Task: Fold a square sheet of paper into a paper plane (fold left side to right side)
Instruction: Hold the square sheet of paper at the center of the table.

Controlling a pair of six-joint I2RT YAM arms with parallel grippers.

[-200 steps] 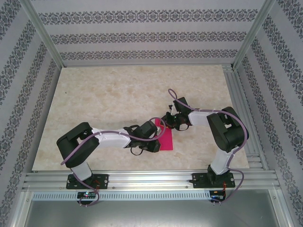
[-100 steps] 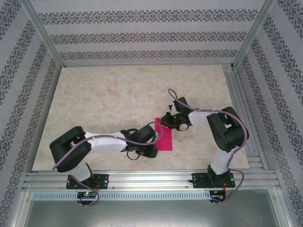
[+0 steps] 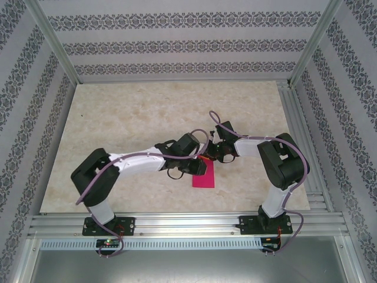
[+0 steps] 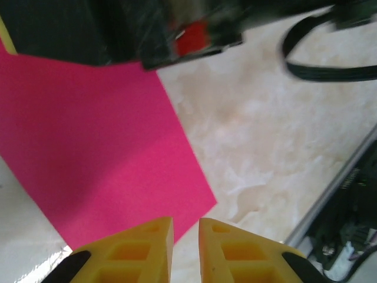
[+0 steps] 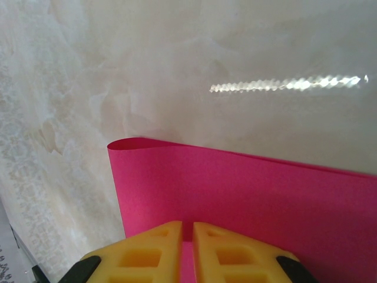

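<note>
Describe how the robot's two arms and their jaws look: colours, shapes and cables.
The left arm and right arm both have white links joined by bulky black joints. A thin purple cable loops along each. The jaws are bright yellow, moulded with hollow square cells.

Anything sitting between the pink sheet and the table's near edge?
Nothing. In the top view, the strip of tabletop from the sheet of paper to its near edge is bare marble.
</note>
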